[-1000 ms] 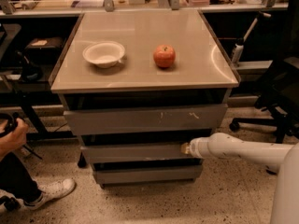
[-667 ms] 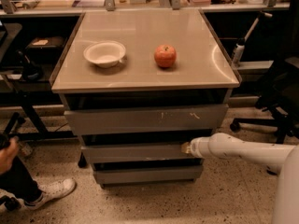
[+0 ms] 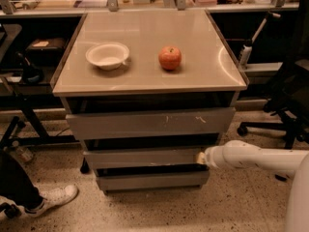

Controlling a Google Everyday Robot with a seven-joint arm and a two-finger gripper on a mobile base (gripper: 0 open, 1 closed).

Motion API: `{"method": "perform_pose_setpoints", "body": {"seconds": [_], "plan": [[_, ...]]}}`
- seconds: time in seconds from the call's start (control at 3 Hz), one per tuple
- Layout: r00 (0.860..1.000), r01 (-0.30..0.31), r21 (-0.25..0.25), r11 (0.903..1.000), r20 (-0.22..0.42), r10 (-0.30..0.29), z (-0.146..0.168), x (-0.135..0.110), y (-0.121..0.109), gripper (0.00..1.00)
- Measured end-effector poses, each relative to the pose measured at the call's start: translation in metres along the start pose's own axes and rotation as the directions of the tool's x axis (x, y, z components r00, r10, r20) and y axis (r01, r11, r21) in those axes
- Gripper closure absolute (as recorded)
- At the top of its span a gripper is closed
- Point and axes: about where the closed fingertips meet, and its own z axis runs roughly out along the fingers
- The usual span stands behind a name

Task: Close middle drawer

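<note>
The middle drawer [image 3: 142,157] is a wide, plain grey front in the cabinet, below the taller scratched front [image 3: 149,123] and above the lowest front [image 3: 152,180]. It stands slightly out, with a dark gap above it. My gripper [image 3: 199,157] is at the end of the white arm [image 3: 251,159], which comes in from the right. The gripper is at the right end of the middle drawer's front, touching or almost touching it.
On the cabinet top [image 3: 203,76] stand a white bowl [image 3: 107,55] and a red apple [image 3: 170,58]. A person's leg and white shoe [image 3: 50,197] are at the lower left. An office chair [image 3: 289,105] stands at the right. Desks line the back.
The view has not shifted. The person's hand at the left has dropped out of view. The gripper stays at the middle drawer's right end.
</note>
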Motion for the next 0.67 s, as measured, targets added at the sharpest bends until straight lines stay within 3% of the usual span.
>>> {"method": "perform_pose_setpoints", "body": {"seconds": [0.33, 0.67], "plan": [[0.997, -0.069, 0.143, 0.9873, -0.026, 0.073, -0.058, 0.027, -0.048, 1.0], [0.989, -0.114, 0.222, 0.9683, -0.072, 0.133, -0.087, 0.073, -0.085, 0.81]]}}
